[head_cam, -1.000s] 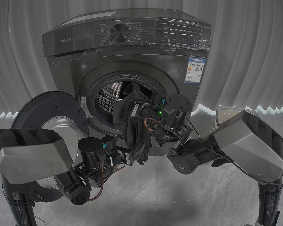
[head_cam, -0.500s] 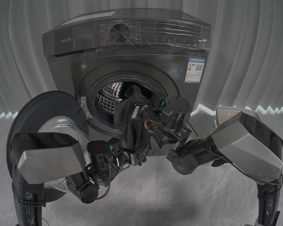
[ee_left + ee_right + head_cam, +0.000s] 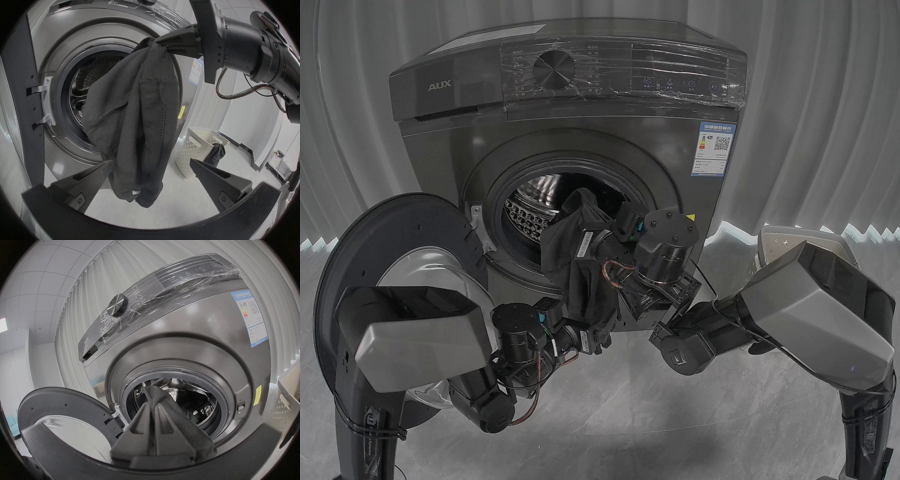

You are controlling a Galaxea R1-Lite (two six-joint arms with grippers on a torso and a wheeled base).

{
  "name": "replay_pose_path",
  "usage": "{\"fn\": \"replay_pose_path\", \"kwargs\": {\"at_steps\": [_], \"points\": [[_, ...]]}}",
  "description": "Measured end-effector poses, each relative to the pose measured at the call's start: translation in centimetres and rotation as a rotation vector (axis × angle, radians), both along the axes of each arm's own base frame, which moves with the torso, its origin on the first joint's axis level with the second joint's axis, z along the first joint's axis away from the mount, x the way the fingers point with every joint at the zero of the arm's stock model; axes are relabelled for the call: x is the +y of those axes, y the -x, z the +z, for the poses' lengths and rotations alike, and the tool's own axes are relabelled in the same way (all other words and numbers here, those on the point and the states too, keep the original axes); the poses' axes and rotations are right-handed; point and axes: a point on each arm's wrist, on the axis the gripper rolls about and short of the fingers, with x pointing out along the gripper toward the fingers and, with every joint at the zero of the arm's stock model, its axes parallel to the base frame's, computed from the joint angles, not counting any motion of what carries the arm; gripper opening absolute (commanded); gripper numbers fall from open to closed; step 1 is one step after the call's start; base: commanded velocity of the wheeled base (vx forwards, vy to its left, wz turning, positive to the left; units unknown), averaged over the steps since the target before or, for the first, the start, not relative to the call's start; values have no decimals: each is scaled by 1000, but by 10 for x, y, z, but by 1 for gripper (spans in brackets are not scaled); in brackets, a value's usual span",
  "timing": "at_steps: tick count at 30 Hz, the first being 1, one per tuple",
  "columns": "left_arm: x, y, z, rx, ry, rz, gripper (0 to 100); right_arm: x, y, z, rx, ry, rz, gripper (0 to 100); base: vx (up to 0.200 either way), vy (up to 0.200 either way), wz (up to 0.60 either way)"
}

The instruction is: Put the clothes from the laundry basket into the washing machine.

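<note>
Black garment (image 3: pixel 137 118) is held at its upper end by the right gripper (image 3: pixel 155 416), whose fingers are pressed together on the cloth. The pinch point is seen at the mouth of the drum (image 3: pixel 187 402) of the washing machine (image 3: pixel 569 125). The rest of the garment hangs down in front of the opening's lower rim. The door (image 3: pixel 394 250) is swung fully open to the robot's left.

The left gripper (image 3: pixel 151 162) is placed low, under the right one. Its fingers are spread wide, one on either side of the garment's lower part. Contact with the cloth cannot be told.

A white laundry basket (image 3: pixel 200 143) is noted on the floor to the machine's right, with a second dark garment (image 3: pixel 215 154) draped in it.
</note>
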Motion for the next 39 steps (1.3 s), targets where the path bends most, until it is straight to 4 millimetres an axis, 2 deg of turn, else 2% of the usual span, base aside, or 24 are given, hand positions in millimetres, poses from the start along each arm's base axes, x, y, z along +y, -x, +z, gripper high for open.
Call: {"fn": "replay_pose_path", "kwargs": {"at_steps": [4,5,17,24,30,39], "points": [[-1,-2,-3,-2,-8,4,100,1,1,-1,1,0,3,0,0,0,0],[-1,-3,-4,-1,-9,4,0,1,1,-1,1,0,4,0,0,0,0],[0,-7,-9,3,-12,10,0,1,-1,-3,8,-6,-2,0,0,0,0],[2,-2,-3,-3,-8,2,0,-3,-5,-6,14,-6,-14,0,0,0,0],[8,21,17,-1,-8,-44,0,-14,-16,-9,18,0,-45,0,0,0,0],[29,72,52,-20,-48,-119,0,-24,-18,-26,37,28,-42,0,0,0,0]]}}
